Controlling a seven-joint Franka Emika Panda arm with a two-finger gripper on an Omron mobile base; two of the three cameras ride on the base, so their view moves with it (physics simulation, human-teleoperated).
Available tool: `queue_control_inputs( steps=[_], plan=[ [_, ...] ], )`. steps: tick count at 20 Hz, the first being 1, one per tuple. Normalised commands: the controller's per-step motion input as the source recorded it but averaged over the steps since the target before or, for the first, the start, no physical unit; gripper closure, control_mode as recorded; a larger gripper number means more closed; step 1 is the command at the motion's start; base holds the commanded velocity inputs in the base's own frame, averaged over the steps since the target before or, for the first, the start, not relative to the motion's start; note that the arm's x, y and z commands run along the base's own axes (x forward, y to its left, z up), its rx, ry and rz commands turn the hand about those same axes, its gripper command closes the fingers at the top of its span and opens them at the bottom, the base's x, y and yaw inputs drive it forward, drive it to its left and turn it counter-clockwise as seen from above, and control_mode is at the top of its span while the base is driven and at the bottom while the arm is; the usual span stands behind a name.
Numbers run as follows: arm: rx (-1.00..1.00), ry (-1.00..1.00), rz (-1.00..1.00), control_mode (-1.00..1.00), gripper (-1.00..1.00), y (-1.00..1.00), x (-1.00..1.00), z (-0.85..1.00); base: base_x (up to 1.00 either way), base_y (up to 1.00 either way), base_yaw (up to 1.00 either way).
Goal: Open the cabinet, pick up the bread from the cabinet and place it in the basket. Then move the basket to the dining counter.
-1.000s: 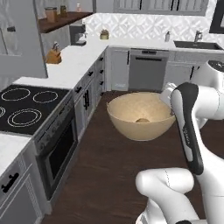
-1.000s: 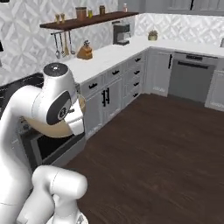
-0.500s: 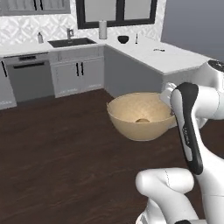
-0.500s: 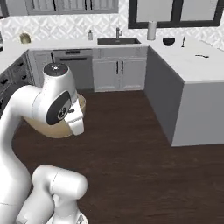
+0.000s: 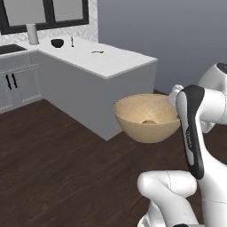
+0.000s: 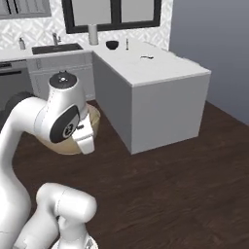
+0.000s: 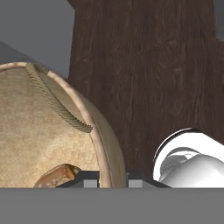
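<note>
Dining counter (image 5: 104, 60) now nearer, basket (image 5: 146, 117) aloft

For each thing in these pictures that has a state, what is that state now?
basket: held up above the floor, upright
bread: lying inside the basket
claw: shut on the basket rim
dining counter: nothing from the task on it yet
small black bowl: upright on the counter
</note>
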Motion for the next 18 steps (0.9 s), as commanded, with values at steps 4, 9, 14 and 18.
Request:
queue_control_inputs(
  steps=[4,9,14,18],
  plan=[
    [0.00,0.00,0.00,1.00,1.00,0.00,0.00,0.00,1.00,-1.00,0.02],
    [0.00,0.00,0.00,1.00,1.00,0.00,0.00,0.00,1.00,-0.98,0.20],
    [0.00,0.00,0.00,1.00,1.00,0.00,0.00,0.00,1.00,-0.79,0.43],
    [0.00,0.00,0.00,1.00,1.00,0.00,0.00,0.00,0.90,-0.71,0.55]
  ],
)
